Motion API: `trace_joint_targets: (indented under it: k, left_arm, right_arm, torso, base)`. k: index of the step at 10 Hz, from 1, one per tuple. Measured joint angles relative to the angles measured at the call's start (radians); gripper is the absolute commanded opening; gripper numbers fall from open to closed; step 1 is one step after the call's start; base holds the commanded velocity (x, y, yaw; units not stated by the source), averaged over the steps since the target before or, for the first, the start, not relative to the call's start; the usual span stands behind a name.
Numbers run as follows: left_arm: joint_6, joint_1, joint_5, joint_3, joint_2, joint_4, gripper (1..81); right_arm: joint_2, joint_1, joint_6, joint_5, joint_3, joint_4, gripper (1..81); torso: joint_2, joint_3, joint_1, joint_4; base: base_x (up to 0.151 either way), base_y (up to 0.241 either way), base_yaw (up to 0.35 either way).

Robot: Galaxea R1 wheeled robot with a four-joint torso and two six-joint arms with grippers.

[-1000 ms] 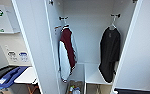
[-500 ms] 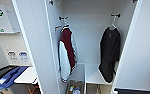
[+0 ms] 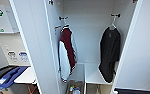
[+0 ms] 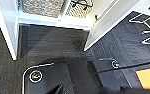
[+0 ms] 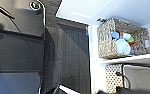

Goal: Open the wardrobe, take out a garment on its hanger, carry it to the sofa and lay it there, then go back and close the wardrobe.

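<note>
I had the wardrobe [image 3: 38, 50] open in front of me, but the black garment [image 3: 110, 53] hung untouched on its hanger [image 3: 113, 25] at the right of the cabinet, so taking it out, carrying, laying and closing were all left. Both of my grippers stood open. A dark red jacket [image 3: 67, 52] hung at the left, well apart from the garment, woven baskets [image 5: 118, 37] sat below, and nothing seemed to block the reach.

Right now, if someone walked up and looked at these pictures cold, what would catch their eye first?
Most likely the open wardrobe, its doors swung wide. Inside, a black jacket hangs on a white hanger at the right, and a dark red and white jacket hangs at the left. Lower down, a woven basket holding colourful items sits in the bottom of the wardrobe.
</note>
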State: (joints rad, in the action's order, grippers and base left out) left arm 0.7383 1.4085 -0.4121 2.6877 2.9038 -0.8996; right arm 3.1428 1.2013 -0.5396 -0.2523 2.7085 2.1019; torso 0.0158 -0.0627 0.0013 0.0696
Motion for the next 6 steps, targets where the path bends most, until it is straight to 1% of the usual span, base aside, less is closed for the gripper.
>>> trace_joint_targets:
  k: [1,3,4,6]
  left_arm:
    - [0.000,-0.001,0.001,0.011,0.003,0.000,81.1]
    - [0.000,-0.001,0.001,0.032,0.011,0.002,81.1]
    - [0.000,-0.001,0.001,0.033,0.014,0.002,81.1]
    - [0.000,-0.001,0.001,0.034,0.016,0.002,81.1]
  right_arm:
    - [0.022,-0.006,0.009,-0.045,-0.012,0.041,81.1]
    - [0.032,-0.008,0.021,-0.064,-0.026,0.081,81.1]
    - [0.026,-0.013,0.022,-0.071,-0.026,0.082,81.1]
    - [0.024,-0.053,0.018,-0.134,-0.025,0.068,81.1]
  torso:
    - [0.000,0.000,0.000,0.000]
    - [0.000,0.000,0.000,0.000]
    - [0.000,0.000,0.000,0.000]
    - [0.000,0.000,0.000,0.000]
  base:
    - [0.000,0.000,0.000]
    - [0.000,0.000,0.000]
    - [0.000,0.000,0.000]
    - [0.000,0.000,0.000]
